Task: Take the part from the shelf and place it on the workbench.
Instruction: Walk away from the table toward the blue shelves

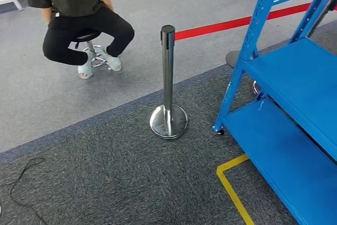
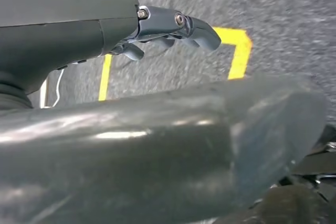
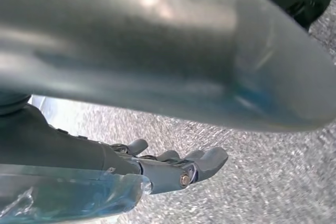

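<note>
Shelf of blue painted metal (image 1: 294,77), two flat boards on slanted perforated uprights, stands at the right side of the head view on dark grey carpet (image 1: 119,172). Its near front leg ends in a small caster (image 1: 219,130). Where the part lies I cannot tell.

Yellow tape corner (image 1: 232,183) is stuck to the carpet just beside the lower board's front edge. A polished chrome barrier post with a round base (image 1: 168,77) stands near the carpet's far edge, left of the shelf and apart from it. A red belt (image 1: 238,23) runs from the post's black cap to the right, passing behind the shelf uprights.

Beyond the carpet edge lies lighter grey floor (image 1: 39,98). A person in a dark top and black trousers (image 1: 75,14) sits there on a low black swivel stool (image 1: 89,38), well apart from the post. A thin black cable (image 1: 20,183) loops over the carpet at the near left.

Left robot hand (image 2: 174,30): released, fingers stretched out with a slight curl, nothing in them, hanging above the carpet and a yellow tape outline (image 2: 238,51).

Right robot hand (image 3: 178,166): released too, fingers extended side by side, nothing held, grey carpet beneath.
</note>
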`<state>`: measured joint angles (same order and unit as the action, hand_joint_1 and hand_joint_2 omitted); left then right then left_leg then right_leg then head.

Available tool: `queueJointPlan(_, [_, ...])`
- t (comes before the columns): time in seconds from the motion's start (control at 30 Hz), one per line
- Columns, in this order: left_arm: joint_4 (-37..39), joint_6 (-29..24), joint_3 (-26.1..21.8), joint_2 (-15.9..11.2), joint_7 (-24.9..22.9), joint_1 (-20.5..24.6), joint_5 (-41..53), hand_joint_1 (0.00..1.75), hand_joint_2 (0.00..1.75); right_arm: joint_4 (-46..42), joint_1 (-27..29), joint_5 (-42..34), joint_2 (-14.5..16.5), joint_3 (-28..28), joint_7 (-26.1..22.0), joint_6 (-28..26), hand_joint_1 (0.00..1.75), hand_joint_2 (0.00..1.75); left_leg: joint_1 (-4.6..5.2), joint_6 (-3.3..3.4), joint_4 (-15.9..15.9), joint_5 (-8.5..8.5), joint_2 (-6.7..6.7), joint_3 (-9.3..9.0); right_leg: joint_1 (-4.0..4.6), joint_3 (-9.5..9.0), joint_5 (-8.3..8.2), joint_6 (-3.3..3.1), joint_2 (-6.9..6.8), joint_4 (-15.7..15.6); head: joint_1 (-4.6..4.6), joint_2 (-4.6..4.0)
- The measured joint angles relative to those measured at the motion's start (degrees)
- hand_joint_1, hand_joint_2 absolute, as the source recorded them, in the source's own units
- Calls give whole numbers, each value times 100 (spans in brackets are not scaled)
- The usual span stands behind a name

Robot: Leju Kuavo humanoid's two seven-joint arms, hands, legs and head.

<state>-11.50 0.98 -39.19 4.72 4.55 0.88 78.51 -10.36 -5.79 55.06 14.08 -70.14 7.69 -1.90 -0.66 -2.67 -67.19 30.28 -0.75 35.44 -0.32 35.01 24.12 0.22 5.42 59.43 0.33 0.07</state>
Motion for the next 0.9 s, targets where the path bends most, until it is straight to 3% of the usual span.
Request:
queueJointPlan(0.07, [1, -2, -1, 9, -4, 9, 0, 0, 0, 0, -13, 0, -3, 0, 0, 0, 0, 0, -41, 4, 726, -319, -337, -305, 3, 21, -11, 50, 168, 21, -7, 1])
queueJointPlan(0.1, [2, -2, -2, 14, -6, 13, 0, 0, 0, 0, -17, 0, -4, 0, 0, 0, 0, 0, -54, 10, 922, -361, -465, -384, 2, 44, -20, 83, 240, 22, -12, 1])
queueJointPlan(0.13, [2, -1, -2, 17, -8, 15, 0, 0, 0, 0, -13, 0, -6, 0, 0, 0, 0, 0, -53, 31, 997, -350, -509, -409, -3, 70, -36, 122, 312, 11, -17, 1])
queueJointPlan(0.2, [2, 17, -2, 25, -2, 23, 0, 0, 0, 0, 16, -2, -7, 0, -3, 0, 0, 0, -44, 114, 1033, -369, -360, -421, -30, 120, -65, 195, 396, -22, -20, 0])
queueJointPlan(0.27, [2, 57, -2, 29, 25, 29, -1, 0, 0, 0, 32, -4, -8, 0, -8, 0, 0, 0, -41, 203, 1065, -397, -191, -434, -11, 256, 95, 237, 118, 207, 9, 0])
queueJointPlan(0.33, [2, 90, -4, 27, 44, 12, -1, 0, 0, 0, 11, -4, -9, 0, -13, 0, 0, 0, -8, 251, 1073, -394, -8, -441, 11, 579, 494, 253, -314, 901, 32, 0])
queueJointPlan(0.4, [2, 98, -5, 27, 30, -8, -1, 0, 0, 0, -5, -3, -9, 0, -15, 0, 0, 0, 20, 265, 1071, -380, 191, -447, 8, 881, 771, 269, -476, 1572, 27, 0])
queueJointPlan(0.43, [2, 98, -6, 28, 18, -8, 0, 0, 0, 0, 0, -3, -9, -1, -15, 0, 0, 0, 25, 265, 1070, -371, 282, -453, 7, 893, 758, 273, -499, 1640, 29, 0])
queueJointPlan(0.47, [2, 98, -6, 29, 5, -3, 0, 0, 0, 0, 8, -2, -10, -1, -16, 0, 0, 0, 25, 257, 1070, -360, 363, -467, 7, 774, 639, 272, -526, 1459, 30, 0])
queueJointPlan(0.5, [2, 98, -6, 31, -4, 3, 1, 0, 0, 0, 14, -2, -11, -2, -16, -1, 0, 0, 24, 242, 1069, -343, 435, -490, 9, 551, 464, 266, -599, 1090, 31, 0])
queueJointPlan(0.57, [2, 98, -7, 29, -17, 7, 7, 0, 0, 0, 6, -2, -13, -2, -19, -3, 0, 0, 45, 189, 1060, -293, 561, -544, 25, 103, 204, 226, -852, 328, 28, 0])
queueJointPlan(0.6, [2, 98, -7, 27, -21, 9, 18, 0, 0, 0, -4, -2, -13, -2, -21, -5, 0, 0, 59, 158, 1057, -272, 616, -571, 34, -19, 152, 193, -928, 123, 23, 0])
queueJointPlan(0.63, [2, 97, -8, 24, -20, 14, 33, 0, 0, 0, -10, -2, -13, -2, -23, -7, 0, 0, 70, 127, 1061, -261, 670, -594, 46, -55, 146, 154, -940, 52, 18, 0])
queueJointPlan(0.7, [2, 96, -8, 22, -14, 34, 64, 0, 0, 0, -9, -2, -13, -3, -26, -10, 0, 0, 62, 58, 1081, -246, 753, -632, 47, -51, 123, 74, -796, 36, 15, 0])
queueJointPlan(0.73, [2, 95, -8, 22, -9, 46, 73, 0, 0, 0, -4, -2, -13, -3, -26, -12, 0, 0, 50, 22, 1056, -206, 686, -630, 38, -51, 111, 40, -733, 21, 9, 0])
queueJointPlan(0.8, [2, 92, -8, 32, -3, 55, 78, 0, 0, 0, -11, -2, -14, -4, -26, -20, 0, 0, 31, -29, 669, 53, 391, -458, 6, -58, 83, -20, -598, -10, -18, 0])
queueJointPlan(0.83, [2, 92, -8, 37, -2, 50, 79, 0, 0, 0, -18, -2, -14, -4, -26, -23, 0, 0, 28, -37, 294, 242, 237, -273, 4, -53, 76, -34, -525, -12, -31, 0])
queueJointPlan(0.9, [2, 95, -8, 42, -3, 25, 79, 0, 0, 0, -20, -2, -15, -4, -26, -26, 0, 0, 27, -38, -454, 495, 129, 138, 5, -46, 69, -49, -350, -11, -37, 0])
